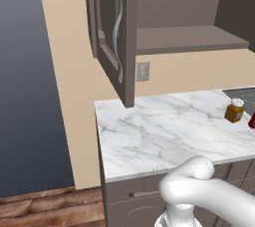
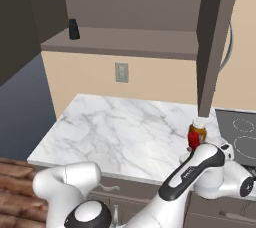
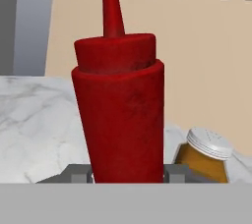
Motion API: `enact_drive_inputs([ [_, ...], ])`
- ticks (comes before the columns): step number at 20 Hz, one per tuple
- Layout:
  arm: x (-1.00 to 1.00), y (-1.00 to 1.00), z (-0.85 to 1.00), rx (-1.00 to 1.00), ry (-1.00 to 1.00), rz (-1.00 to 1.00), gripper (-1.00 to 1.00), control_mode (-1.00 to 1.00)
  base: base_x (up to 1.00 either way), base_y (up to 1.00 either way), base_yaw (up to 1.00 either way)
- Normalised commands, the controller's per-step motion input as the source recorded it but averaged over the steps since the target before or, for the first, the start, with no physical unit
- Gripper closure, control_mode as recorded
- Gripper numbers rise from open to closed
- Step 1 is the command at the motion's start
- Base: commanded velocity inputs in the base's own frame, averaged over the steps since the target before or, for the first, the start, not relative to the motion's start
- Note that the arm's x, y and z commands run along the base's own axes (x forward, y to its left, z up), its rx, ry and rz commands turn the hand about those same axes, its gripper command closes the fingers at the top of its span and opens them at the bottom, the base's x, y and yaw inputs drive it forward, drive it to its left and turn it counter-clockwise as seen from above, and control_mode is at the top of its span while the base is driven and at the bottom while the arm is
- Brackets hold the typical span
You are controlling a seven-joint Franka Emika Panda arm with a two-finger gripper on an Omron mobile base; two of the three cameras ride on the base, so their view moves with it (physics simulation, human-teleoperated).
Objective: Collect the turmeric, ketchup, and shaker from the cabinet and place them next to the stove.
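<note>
Claw (image 3: 127, 176) clamped on ketchup (image 3: 120, 105), bottle upright at worktop (image 1: 164, 131) right end near front edge, just beside turmeric (image 3: 206, 156) and stove (image 2: 240, 134). Step judged: setting ketchup down. Next: release, retreat clear, fetch shaker (image 2: 74, 29) from cabinet (image 2: 130, 39) shelf.

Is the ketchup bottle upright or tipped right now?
Upright: in the hand view the ketchup stands with nozzle up, beside the turmeric.
</note>
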Motion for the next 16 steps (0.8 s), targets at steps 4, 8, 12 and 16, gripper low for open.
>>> enact_drive_inputs([
  [4,0.26,-0.19,-0.39,0.0,0.05,0.0,1.0,-1.0,0.0,0.0,0.0],
  [8,0.28,-0.05,-0.34,0.0,0.05,0.0,1.0,-1.0,0.0,0.0,0.0],
  [12,0.3,-0.04,-0.23,0.02,0.03,0.0,1.0,-1.0,0.0,0.0,0.0],
  [16,0.26,-0.11,-0.27,0.02,0.01,0.0,1.0,-1.0,0.0,0.0,0.0],
])
